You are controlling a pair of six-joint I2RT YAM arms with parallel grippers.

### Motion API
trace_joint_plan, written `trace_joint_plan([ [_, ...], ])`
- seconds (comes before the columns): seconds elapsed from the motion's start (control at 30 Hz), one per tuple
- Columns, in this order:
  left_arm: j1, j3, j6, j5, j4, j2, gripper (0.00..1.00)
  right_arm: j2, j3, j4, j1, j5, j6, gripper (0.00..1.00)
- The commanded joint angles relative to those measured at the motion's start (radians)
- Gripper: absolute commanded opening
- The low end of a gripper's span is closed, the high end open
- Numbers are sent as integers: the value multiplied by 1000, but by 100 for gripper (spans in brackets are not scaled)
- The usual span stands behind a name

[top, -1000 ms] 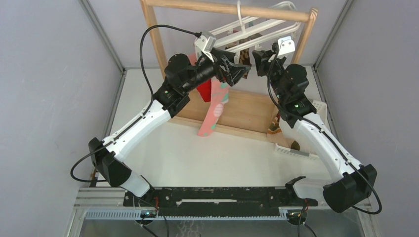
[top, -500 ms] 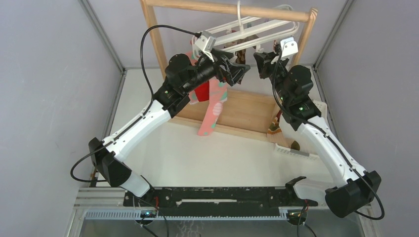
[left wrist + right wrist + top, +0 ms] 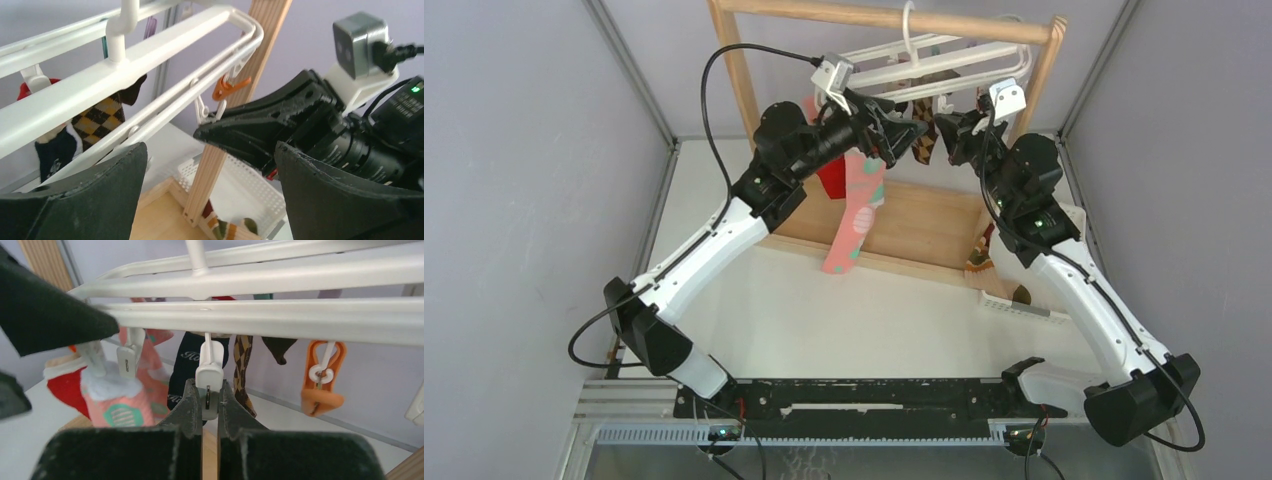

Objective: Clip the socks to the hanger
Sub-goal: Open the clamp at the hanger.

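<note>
The white hanger [image 3: 944,62] hangs by its hook from the wooden rack. Clipped under it are a pink sock with teal dots [image 3: 856,215], a red sock [image 3: 65,390], a dark sock [image 3: 192,360] and a brown checked sock [image 3: 243,360]. My right gripper [image 3: 210,402] is shut on a white clip [image 3: 209,375] dangling from the hanger's front bar [image 3: 280,315]. An orange clip [image 3: 322,375] hangs empty to its right. My left gripper [image 3: 210,170] stands wide open and empty just left of the right gripper [image 3: 946,128], below the hanger [image 3: 150,45].
The wooden rack [image 3: 884,15] has a flat wooden base [image 3: 924,225] under the socks. A white slatted basket [image 3: 1034,300] beside the base on the right holds a striped sock [image 3: 980,258]. Grey walls close in on three sides.
My right gripper's fingers have closed on the white clip. My left gripper has shifted slightly up and back towards the hanger, and the hanger has swung a little.
</note>
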Motion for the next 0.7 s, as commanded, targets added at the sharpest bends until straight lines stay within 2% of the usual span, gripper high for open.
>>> trace_joint_plan([
  [0.0,45,114,-108,77,65,28,99,-44,71,-50,-20,-113,-7,0],
  [0.13,53,147,-143,101,78,61,99,-31,139,-159,-68,-239,-1,0],
  [0.37,65,206,-214,154,94,126,99,12,235,-239,-148,-439,44,0],
  [0.53,65,220,-246,140,78,134,99,53,275,-275,-151,-472,35,0],
  [0.67,62,188,-237,71,0,90,97,66,275,-270,-150,-481,39,0],
])
